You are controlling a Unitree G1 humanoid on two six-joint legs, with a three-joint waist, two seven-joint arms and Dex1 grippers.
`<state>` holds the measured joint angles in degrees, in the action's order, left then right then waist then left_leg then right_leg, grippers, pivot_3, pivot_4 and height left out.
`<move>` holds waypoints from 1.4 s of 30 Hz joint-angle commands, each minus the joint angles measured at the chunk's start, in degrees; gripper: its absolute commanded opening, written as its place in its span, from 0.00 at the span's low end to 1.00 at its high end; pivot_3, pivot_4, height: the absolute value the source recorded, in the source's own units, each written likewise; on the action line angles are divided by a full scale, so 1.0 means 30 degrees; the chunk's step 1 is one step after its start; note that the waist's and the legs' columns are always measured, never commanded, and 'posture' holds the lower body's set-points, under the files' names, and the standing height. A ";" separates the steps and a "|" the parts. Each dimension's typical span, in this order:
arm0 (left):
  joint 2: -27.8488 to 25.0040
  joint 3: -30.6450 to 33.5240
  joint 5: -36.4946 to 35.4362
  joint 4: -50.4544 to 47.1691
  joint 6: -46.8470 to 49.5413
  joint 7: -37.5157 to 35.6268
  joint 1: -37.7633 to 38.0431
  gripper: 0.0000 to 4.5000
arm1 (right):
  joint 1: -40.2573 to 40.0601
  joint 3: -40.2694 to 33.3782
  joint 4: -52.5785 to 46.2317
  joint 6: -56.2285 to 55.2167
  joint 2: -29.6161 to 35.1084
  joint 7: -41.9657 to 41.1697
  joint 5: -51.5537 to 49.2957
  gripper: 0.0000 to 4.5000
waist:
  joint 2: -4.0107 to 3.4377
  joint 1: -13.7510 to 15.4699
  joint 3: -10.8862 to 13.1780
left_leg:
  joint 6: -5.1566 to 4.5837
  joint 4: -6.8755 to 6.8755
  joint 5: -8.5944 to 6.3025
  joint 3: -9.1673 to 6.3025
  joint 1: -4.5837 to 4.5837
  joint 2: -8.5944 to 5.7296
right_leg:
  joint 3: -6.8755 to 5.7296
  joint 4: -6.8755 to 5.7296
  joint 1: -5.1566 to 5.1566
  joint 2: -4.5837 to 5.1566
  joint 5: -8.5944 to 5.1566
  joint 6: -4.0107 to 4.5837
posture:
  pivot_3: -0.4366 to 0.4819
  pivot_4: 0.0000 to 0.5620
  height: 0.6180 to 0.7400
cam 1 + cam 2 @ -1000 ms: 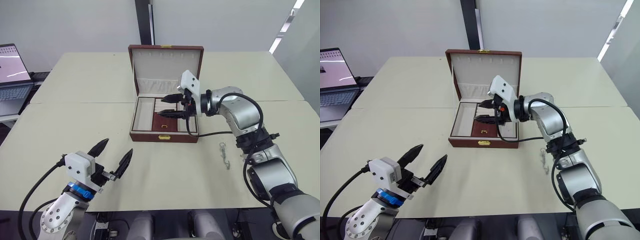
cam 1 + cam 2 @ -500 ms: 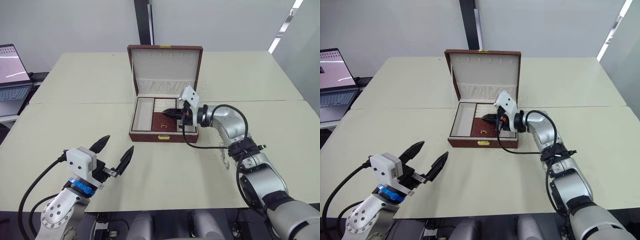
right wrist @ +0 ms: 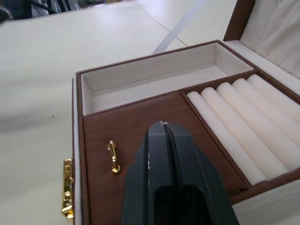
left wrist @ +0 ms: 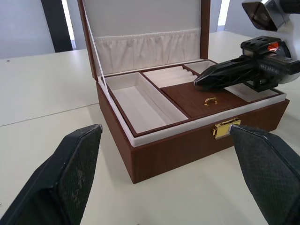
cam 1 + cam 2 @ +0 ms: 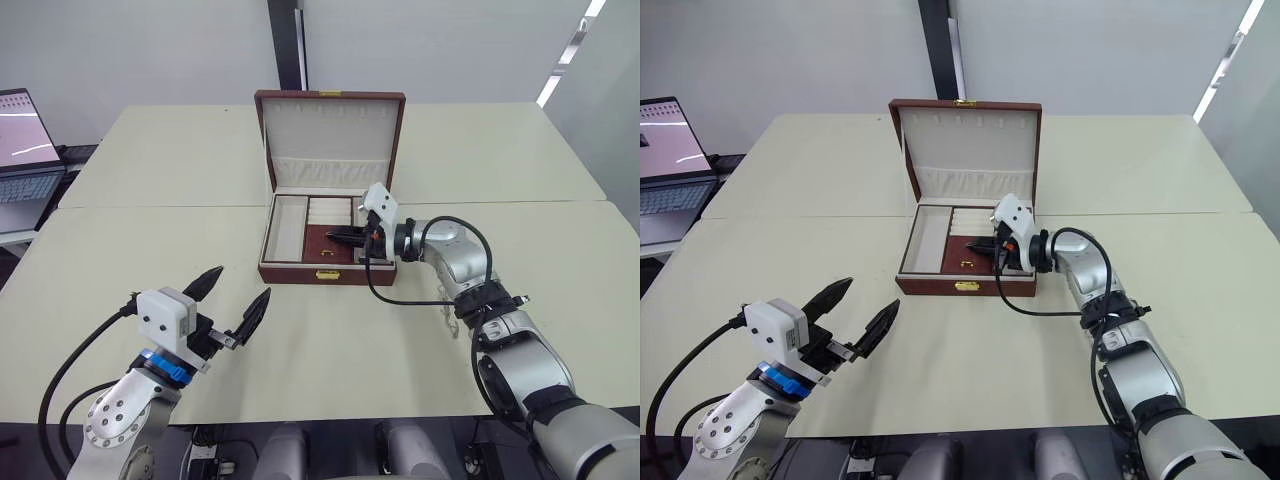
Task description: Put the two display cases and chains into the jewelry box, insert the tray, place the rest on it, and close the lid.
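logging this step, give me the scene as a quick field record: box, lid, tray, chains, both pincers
jewelry box: on the table, open
lid: raised upright
tray: seated inside the box
chains: on the table, beside the right arm
right pincer: shut, over the tray's brown middle, holding nothing
left pincer: open, above the table, away from the box

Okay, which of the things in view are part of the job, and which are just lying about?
Part of the job: jewelry box; its lid, standing open; tray, seated in the box.
Just lying about: laptop, off the table's left end.
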<state>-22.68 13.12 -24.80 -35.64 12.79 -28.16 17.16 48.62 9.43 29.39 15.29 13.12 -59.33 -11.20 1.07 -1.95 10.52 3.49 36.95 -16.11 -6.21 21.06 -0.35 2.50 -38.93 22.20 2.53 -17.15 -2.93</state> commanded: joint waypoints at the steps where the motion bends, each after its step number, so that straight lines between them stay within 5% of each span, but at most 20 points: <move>1: -0.0461 0.0021 -0.0901 -0.0813 0.1163 0.0252 -0.0977 1.00 | -0.0117 -0.1523 -0.2812 0.0687 0.1205 -0.1171 -0.1842 0.09 | -0.0008 0.0038 0.0006 | 0.0000 0.0000 0.0000 0.0000 0.0002 -0.0002 | 0.0000 0.0000 -0.0001 0.0001 0.0000 0.0000 | 0.48 0.27 1.00; 8: -0.3026 0.1652 -0.3317 0.0197 0.4149 -0.0792 -0.3245 1.00 | -0.2359 -0.3583 -0.5493 0.2914 0.5281 -0.2102 -0.3466 0.43 | -0.0003 0.0072 0.0005 | -0.0001 -0.0001 0.0000 -0.0020 0.0014 -0.0012 | -0.0021 0.0013 -0.0012 0.0008 0.0000 -0.0001 | 0.48 0.27 1.00; 16: -0.6324 0.4601 -0.4357 0.3893 0.4820 -0.3502 -0.4068 1.00 | -0.6191 -0.6278 -0.6288 0.2805 0.9124 -0.1640 -0.3670 0.98 | -0.0005 -0.0181 0.0014 | -0.0003 -0.0007 -0.0001 0.0005 -0.0004 0.0013 | 0.0001 -0.0001 -0.0003 -0.0026 -0.0002 0.0001 | 0.48 0.27 1.00; 28: -0.9985 0.6021 -0.1922 1.2722 0.1567 -0.8461 -0.4545 1.00 | -1.1646 -1.0083 -0.5358 0.1141 1.1505 -0.0676 -0.3577 0.99 | -0.0015 -0.0106 0.0021 | -0.0004 -0.0017 -0.0002 0.0029 -0.0014 0.0024 | 0.0013 0.0007 -0.0007 -0.0041 -0.0008 0.0008 | 0.48 0.27 1.00; 42: -0.9259 0.5479 -0.0236 1.6838 -0.1434 -0.9048 -0.5876 1.00 | -1.2788 -1.0152 -0.2782 -0.1454 1.1121 0.0494 -0.3242 0.99 | -0.0018 -0.0185 0.0021 | -0.0004 -0.0018 -0.0002 0.0039 -0.0021 0.0019 | 0.0021 0.0001 -0.0010 -0.0022 -0.0007 0.0006 | 0.48 0.27 1.00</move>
<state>-50.23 29.03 -25.79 14.93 9.73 -55.55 -0.32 10.07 -19.54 21.67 11.84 46.13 -58.32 -20.29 1.01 -2.50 10.59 3.48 36.89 -16.12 -6.10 20.99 -0.29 2.56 -38.93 22.17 2.46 -17.17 -2.91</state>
